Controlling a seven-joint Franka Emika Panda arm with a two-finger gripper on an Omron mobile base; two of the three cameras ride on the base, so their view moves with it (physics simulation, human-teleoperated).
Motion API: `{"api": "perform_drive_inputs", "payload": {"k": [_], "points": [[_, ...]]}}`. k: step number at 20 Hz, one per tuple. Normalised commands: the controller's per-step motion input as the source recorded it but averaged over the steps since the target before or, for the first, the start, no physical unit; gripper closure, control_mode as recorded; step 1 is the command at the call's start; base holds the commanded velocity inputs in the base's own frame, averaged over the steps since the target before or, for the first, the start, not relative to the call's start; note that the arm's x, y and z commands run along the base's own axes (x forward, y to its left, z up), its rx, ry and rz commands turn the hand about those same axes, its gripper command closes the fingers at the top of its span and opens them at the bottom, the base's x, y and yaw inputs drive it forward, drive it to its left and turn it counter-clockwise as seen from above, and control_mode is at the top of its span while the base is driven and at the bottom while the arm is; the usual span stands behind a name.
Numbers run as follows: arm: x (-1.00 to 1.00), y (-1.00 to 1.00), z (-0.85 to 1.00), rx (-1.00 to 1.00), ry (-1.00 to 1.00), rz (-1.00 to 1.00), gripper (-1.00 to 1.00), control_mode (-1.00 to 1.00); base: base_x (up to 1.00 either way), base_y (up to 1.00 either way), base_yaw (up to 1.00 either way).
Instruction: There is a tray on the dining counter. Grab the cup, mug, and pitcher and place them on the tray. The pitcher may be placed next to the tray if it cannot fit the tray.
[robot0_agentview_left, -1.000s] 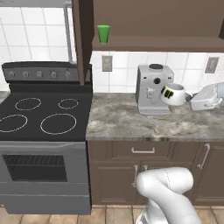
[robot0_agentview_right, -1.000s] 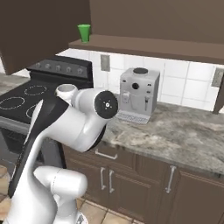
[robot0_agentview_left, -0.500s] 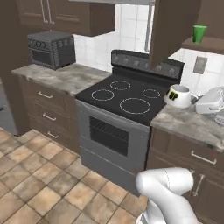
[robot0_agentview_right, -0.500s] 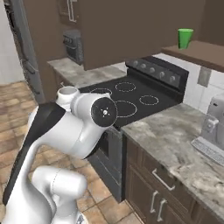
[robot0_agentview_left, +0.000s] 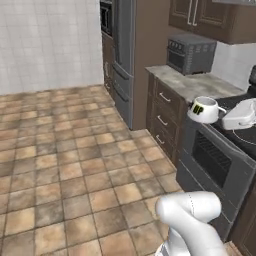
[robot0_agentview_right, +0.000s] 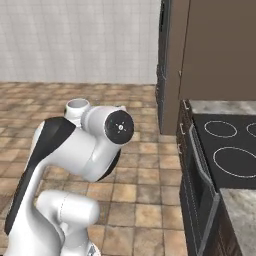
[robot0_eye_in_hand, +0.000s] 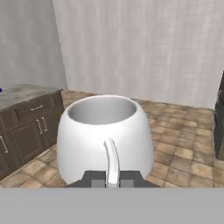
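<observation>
Small squat white rounded mug (robot0_eye_in_hand: 105, 138) pinched by handle in closed claw (robot0_eye_in_hand: 112, 178), carried mid-air over tiled floor. Grey marbled counter (robot0_eye_in_hand: 17, 92) at 9 o'clock in hand view. Nothing visibly placed yet.

one mug (robot0_eye_in_hand: 105, 135), one stove (robot0_agentview_right: 225, 155), one toaster oven (robot0_agentview_left: 190, 52), one fridge (robot0_agentview_left: 122, 55).

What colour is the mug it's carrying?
White, the squat rounded mug with a greyish inside; clearest in the hand view.
</observation>
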Motion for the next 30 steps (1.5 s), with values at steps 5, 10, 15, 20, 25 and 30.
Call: {"api": "perform_drive_inputs", "payload": {"k": [5, 10, 15, 20, 25, 30], "points": [[0.0, 0.0, 0.0, 0.0, 0.0, 0.0, 1.0, 1.0, 0.35, 0.44, 0.47], [0.0, 0.0, 0.0, 0.0, 0.0, 0.0, 1.0, 1.0, 0.77, 0.5, 0.17], [0.0, 0.0, 0.0, 0.0, 0.0, 0.0, 1.0, 1.0, 0.93, 0.5, 0.03], [0.0, 0.0, 0.0, 0.0, 0.0, 0.0, 1.0, 1.0, 0.93, 0.48, 0.05], [0.0, 0.0, 0.0, 0.0, 0.0, 0.0, 1.0, 1.0, 0.84, 0.39, 0.24], [0.0, 0.0, 0.0, 0.0, 0.0, 0.0, 1.0, 1.0, 0.78, 0.34, 0.31]]}}
